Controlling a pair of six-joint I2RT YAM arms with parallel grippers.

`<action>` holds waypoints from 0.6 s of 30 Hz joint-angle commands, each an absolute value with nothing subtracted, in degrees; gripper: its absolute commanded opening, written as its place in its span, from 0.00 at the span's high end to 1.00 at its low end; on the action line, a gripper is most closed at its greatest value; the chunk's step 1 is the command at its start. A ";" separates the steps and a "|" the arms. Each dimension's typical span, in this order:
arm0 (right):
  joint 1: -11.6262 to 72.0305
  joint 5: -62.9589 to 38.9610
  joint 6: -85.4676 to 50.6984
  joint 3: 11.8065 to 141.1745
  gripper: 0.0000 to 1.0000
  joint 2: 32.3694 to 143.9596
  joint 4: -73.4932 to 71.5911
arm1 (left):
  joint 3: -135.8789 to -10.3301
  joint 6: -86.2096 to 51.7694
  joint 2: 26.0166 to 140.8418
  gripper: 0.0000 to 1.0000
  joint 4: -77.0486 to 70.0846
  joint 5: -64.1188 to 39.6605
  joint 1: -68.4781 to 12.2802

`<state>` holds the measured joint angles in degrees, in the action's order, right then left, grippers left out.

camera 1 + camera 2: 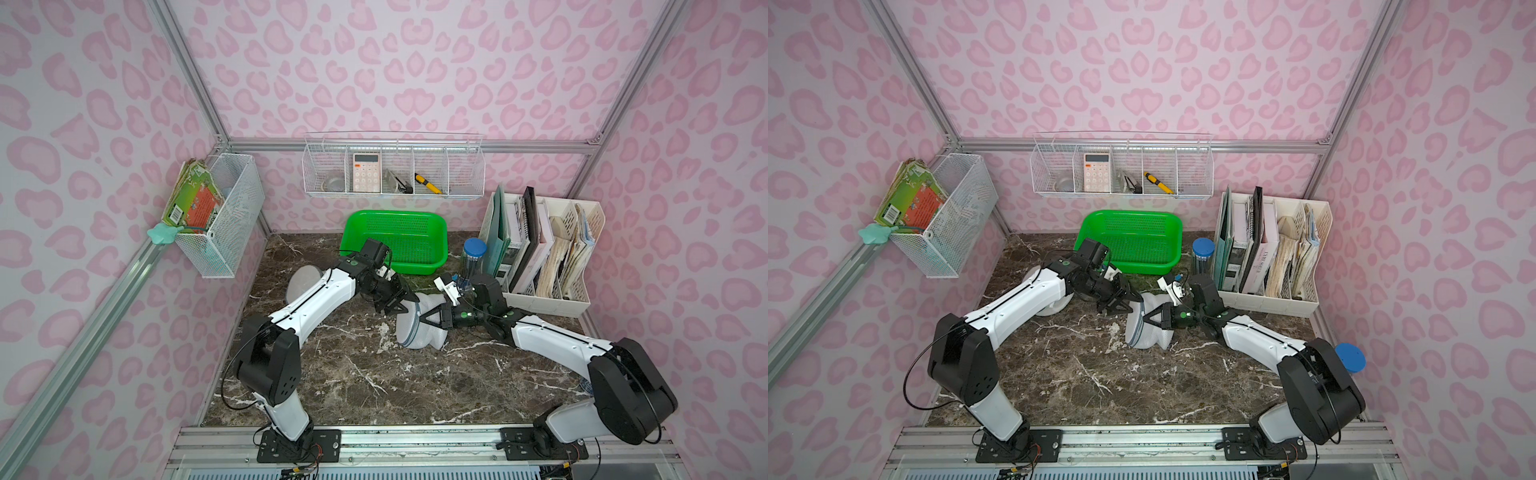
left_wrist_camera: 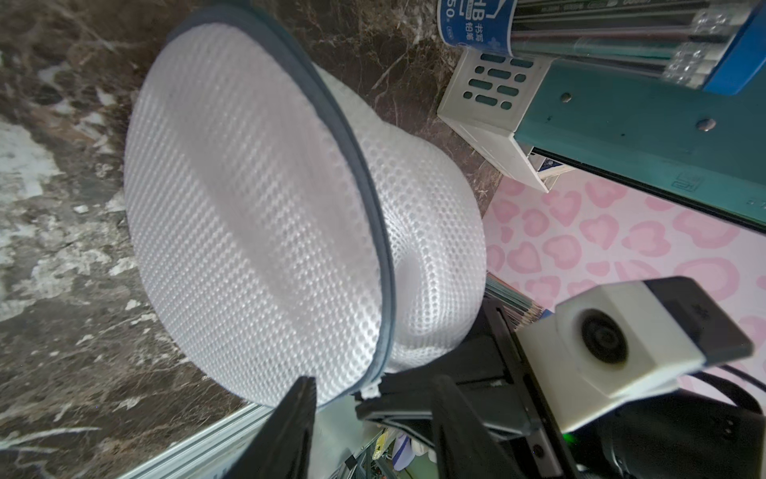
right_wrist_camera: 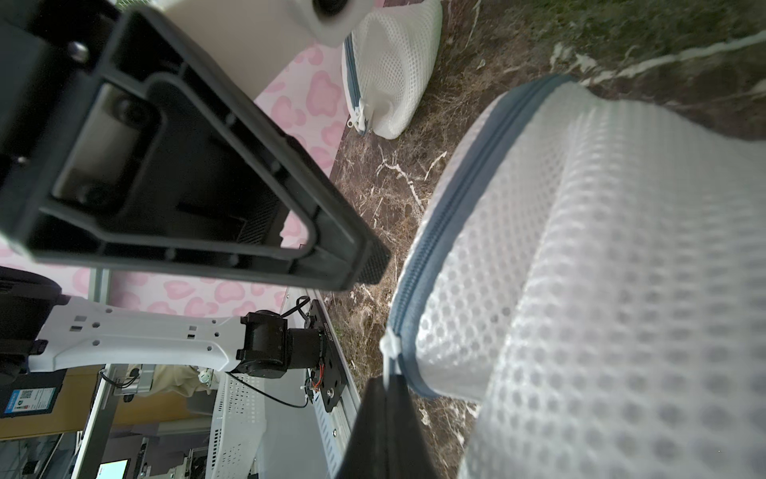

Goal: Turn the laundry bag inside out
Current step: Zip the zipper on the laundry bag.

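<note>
**Operator:** Where does the bag sit?

**Spotter:** Your laundry bag [image 1: 415,332] is on the surface [image 1: 353,382], towards the back and a little right of the middle, between your two arms. It is white mesh, bulged and crumpled, with a grey-blue zipper [image 3: 447,207] curving along one edge.

**Operator:** What have I got hold of?

**Spotter:** Your right gripper [image 3: 387,400] is closed tight. Its fingertips are pinched on the thin white zip pull [image 3: 391,346] at the end of that zipper. Your left gripper [image 1: 402,304] stands about half open with nothing between its jaws. It is just beside the bag's upper edge, tips aimed at it, and I cannot tell whether a fingertip touches the mesh.

**Operator:** And around it?

**Spotter:** A second mesh bag [image 3: 389,70] lies well apart, partly hidden by your left forearm in both top views. Behind your bag, at the back wall, is the green basket [image 1: 395,241]. A clear tub of pencils [image 1: 473,257] with a blue lid stands just beside the white file organiser [image 1: 548,266], near your right wrist. On the back wall hangs a wire rack [image 1: 465,183] holding a calculator [image 1: 366,172]. A mesh bin [image 1: 232,216] with booklets hangs on the left wall.
</note>
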<state>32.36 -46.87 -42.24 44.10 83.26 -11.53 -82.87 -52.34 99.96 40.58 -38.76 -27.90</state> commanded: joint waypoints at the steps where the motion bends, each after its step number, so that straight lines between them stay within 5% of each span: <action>1: 32.44 -46.76 -41.77 44.08 1.00 82.66 -11.57 | -85.92 -47.54 102.36 0.51 46.15 -37.00 -28.83; 5: 32.50 -46.75 -41.67 43.71 1.00 82.19 -11.34 | -87.76 -46.19 104.10 0.56 48.30 -34.74 -29.78; 11: 32.52 -46.50 -41.57 41.78 1.00 80.81 -10.90 | -88.95 -48.05 104.08 0.92 48.48 -32.39 -29.15; 18: 31.69 -46.32 -41.32 36.66 1.00 77.69 -10.48 | -82.71 -54.93 100.65 1.00 42.25 -37.95 -21.51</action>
